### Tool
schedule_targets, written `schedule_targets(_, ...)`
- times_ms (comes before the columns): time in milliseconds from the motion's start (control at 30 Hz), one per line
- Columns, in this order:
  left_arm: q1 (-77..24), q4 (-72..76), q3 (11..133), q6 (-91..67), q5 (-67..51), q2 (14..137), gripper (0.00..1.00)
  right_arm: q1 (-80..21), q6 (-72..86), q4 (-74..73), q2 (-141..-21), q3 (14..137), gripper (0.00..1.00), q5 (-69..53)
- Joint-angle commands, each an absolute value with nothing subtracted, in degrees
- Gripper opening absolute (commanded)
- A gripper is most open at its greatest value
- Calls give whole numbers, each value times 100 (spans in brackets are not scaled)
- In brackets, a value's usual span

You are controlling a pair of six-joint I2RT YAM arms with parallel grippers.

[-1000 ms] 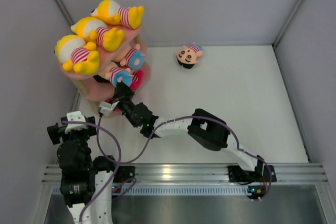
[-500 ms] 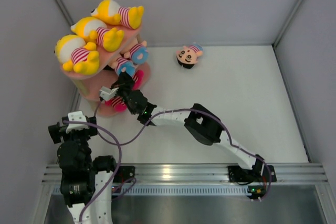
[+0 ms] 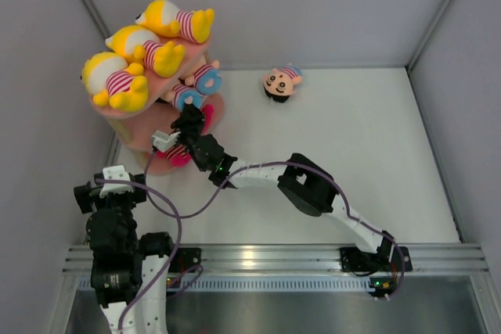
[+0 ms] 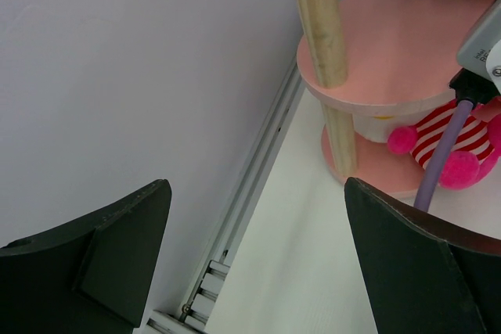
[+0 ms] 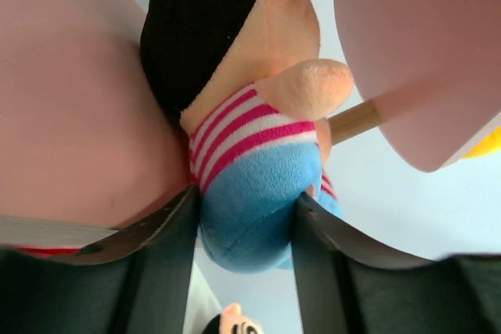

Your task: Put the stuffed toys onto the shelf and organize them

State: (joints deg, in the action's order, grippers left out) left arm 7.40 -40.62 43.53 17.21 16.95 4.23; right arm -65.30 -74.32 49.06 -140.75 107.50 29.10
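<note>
The pink three-tier shelf (image 3: 149, 134) stands at the far left. Three yellow toys (image 3: 133, 46) lie on its top board. My right gripper (image 3: 188, 115) reaches into the middle tier and is opening around the blue bottom of a pink-faced toy (image 5: 254, 193), whose black-haired head lies on the middle board (image 5: 70, 115). A second pink-faced toy (image 3: 205, 78) lies beside it. A magenta toy (image 4: 446, 142) sits on the lowest board. Another pink-faced toy (image 3: 280, 81) lies on the table to the shelf's right. My left gripper (image 4: 258, 271) is open and empty near the shelf's foot.
A grey wall (image 4: 117, 76) and a metal rail (image 4: 250, 185) run close along the shelf's left side. Light wooden posts (image 4: 321, 21) join the boards. The right arm's purple cable (image 4: 442, 158) hangs in front of the lowest tier.
My right gripper has shifted sideways at the middle tier and begun to open around the pink-faced toy. The left arm has barely moved.
</note>
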Motion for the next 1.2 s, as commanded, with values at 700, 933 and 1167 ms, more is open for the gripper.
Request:
schedule_targets(700,765,-3858,4316,1687,1415,351,99,-7207,-6770,6311,-11481,6735,99,3822)
schedule_targets(933,756,-3858,4236,1758,1152,343,99,-6500,-2544,2086,-8591,5529,97,1614)
schedule_targets(1167,765,-3858,4280,1697,651,360,99,-3993,-529,1469,-8594,5817,96,-954)
